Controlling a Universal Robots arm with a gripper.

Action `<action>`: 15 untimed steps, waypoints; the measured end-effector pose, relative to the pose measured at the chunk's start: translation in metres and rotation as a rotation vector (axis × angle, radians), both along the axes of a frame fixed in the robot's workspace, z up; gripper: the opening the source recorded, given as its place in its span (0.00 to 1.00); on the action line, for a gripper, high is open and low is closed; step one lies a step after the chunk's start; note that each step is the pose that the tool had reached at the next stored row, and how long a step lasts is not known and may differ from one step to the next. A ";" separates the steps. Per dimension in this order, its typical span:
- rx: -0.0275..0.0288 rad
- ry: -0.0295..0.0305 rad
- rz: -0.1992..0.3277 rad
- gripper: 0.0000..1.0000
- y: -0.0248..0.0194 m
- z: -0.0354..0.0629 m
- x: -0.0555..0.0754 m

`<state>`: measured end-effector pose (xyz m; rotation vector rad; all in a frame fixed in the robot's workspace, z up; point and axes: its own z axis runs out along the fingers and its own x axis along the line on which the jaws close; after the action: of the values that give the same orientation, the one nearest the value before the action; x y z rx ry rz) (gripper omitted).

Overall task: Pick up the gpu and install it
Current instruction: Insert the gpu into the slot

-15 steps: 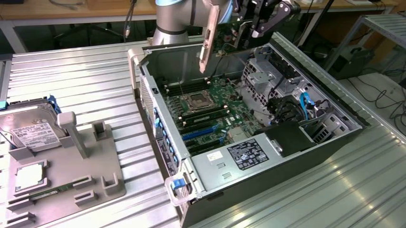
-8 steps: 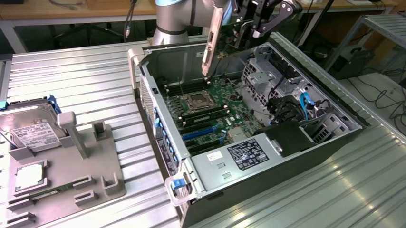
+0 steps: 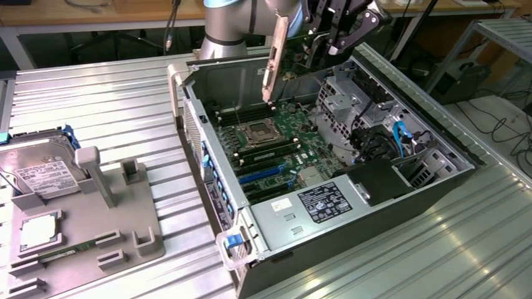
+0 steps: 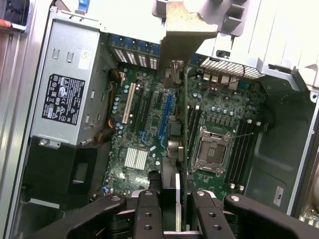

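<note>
At nine o'clock in the exterior view, the silver hard drive [image 3: 37, 171] sits in a grey plastic holder [image 3: 99, 218]. Toward one o'clock, the pincer [image 4: 174, 219] is clamped on the thin, flat gpu [image 3: 299, 59], held above the open case [image 3: 374, 230]. We fear its pale metal bracket [image 3: 273, 59] snagging the case wall, or a tilted edge striking the green motherboard [image 3: 303, 134] off its slot

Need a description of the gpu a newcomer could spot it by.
Find the open PC case lying on the ribbed metal table. Above its far end in the exterior view, the tool holds a thin dark card on edge: the gpu. Unlike the memory sticks seated inside, it hangs in the air, with a pale bracket strip pointing down.
</note>
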<state>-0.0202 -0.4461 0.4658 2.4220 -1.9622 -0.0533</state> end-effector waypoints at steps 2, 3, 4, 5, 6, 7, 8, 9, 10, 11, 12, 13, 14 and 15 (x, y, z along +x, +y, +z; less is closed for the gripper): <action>0.0000 0.0000 -0.028 0.28 0.0000 -0.0017 0.000; 0.0001 0.0000 -0.042 0.28 0.0001 -0.0032 0.000; 0.0002 -0.0002 -0.047 0.28 0.0003 -0.0042 0.000; 0.0001 -0.0005 -0.050 0.28 0.0003 -0.0052 0.000; 0.0000 -0.0009 -0.051 0.28 0.0004 -0.0063 0.000; 0.0001 -0.0012 -0.052 0.28 0.0004 -0.0074 0.000; 0.0000 -0.0014 -0.052 0.28 0.0004 -0.0087 0.000; 0.0001 -0.0016 -0.052 0.28 0.0004 -0.0096 0.000; 0.0000 -0.0017 -0.052 0.28 0.0004 -0.0103 0.000; 0.0000 -0.0018 -0.052 0.28 0.0004 -0.0110 0.000; 0.0000 -0.0019 -0.052 0.28 0.0004 -0.0117 0.000; -0.0002 -0.0021 -0.052 0.28 0.0004 -0.0124 0.000; -0.0006 -0.0023 -0.052 0.28 0.0005 -0.0132 0.000; -0.0012 -0.0028 -0.052 0.28 0.0005 -0.0140 0.000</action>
<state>-0.0199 -0.4455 0.4518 2.3711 -2.0262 -0.0497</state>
